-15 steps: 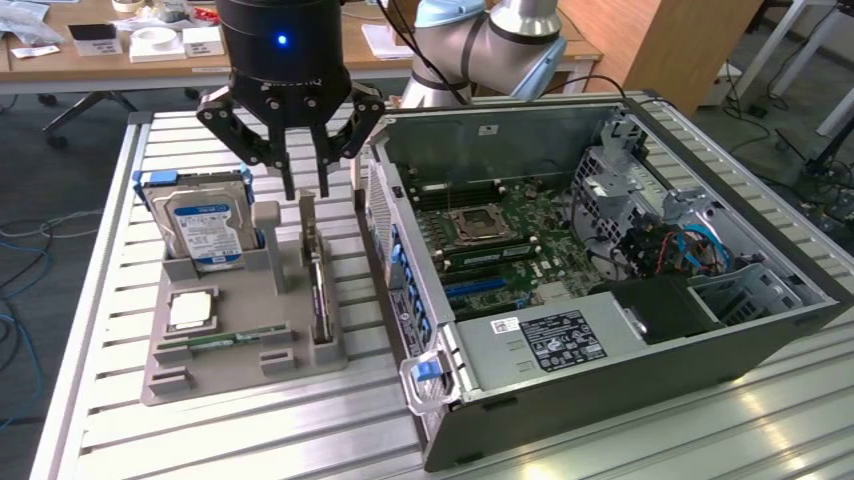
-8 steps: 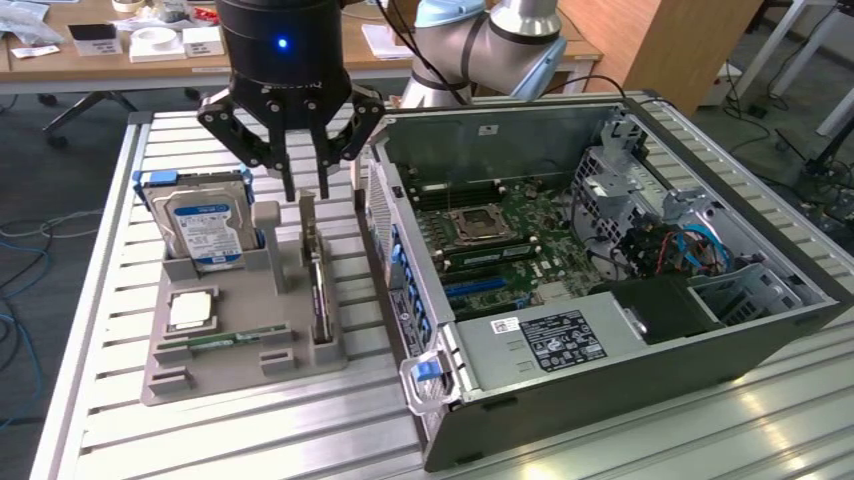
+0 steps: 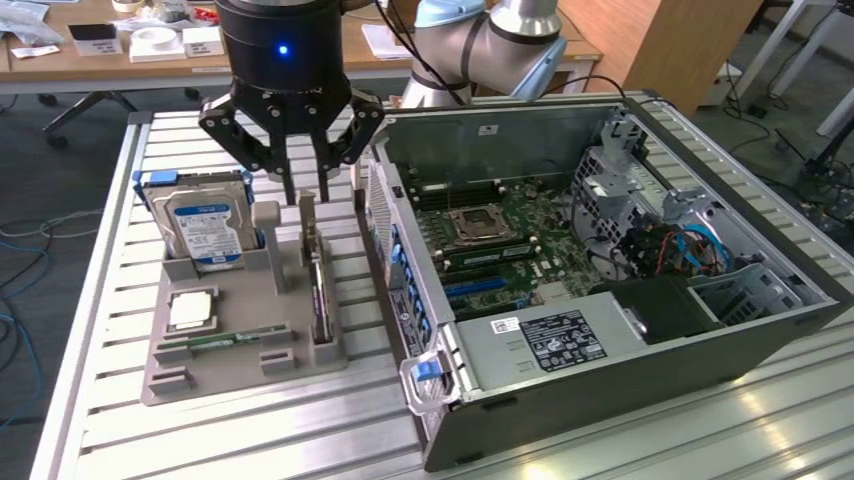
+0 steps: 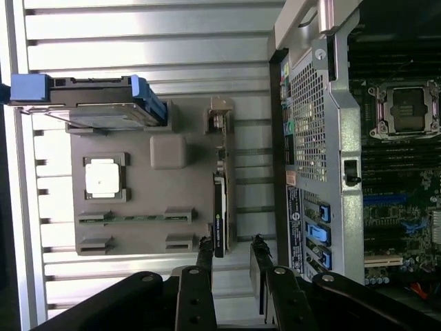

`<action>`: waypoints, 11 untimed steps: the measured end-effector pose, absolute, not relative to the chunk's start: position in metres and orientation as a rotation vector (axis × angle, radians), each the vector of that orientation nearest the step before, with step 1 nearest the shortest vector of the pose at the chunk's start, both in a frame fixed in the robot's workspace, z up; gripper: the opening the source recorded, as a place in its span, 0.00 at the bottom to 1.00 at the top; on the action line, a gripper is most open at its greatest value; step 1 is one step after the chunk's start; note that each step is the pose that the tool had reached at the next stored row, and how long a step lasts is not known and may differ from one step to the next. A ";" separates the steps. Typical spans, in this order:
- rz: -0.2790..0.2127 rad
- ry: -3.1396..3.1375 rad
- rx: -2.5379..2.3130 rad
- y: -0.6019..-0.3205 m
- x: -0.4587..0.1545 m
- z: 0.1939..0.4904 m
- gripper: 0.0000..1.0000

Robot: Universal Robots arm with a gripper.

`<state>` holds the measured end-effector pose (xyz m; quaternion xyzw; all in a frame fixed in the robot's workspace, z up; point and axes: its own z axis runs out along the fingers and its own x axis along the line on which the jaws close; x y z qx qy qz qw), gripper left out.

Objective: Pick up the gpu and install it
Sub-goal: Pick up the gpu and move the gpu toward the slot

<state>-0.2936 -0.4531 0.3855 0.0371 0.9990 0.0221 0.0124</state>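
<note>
table (image 3: 200, 440): gripper (image 3: 304, 195) open above gpu (image 3: 318, 290)

1. A slatted aluminium worktable (image 3: 200, 440) spans the foreground, with bright glints on its rails
2. Behind it stands a long wooden desk (image 3: 80, 62) strewn with small boxes (image 3: 200, 42) and a tape roll (image 3: 151, 38)
3. A wooden cabinet (image 3: 667, 50) rises at the back, on the exterior view's right
4. Grey floor (image 3: 54, 170) on the exterior view's left carries loose cables (image 3: 20, 238), with a chair base (image 3: 83, 106) under the desk
</note>
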 end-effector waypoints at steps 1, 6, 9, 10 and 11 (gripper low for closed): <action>0.069 3.114 0.116 -0.453 -0.294 0.385 0.36; 0.069 3.114 0.116 -0.453 -0.294 0.385 0.36; 0.069 3.114 0.116 -0.453 -0.294 0.384 0.36; 0.069 3.114 0.116 -0.453 -0.294 0.383 0.36; 0.069 3.114 0.116 -0.453 -0.294 0.382 0.36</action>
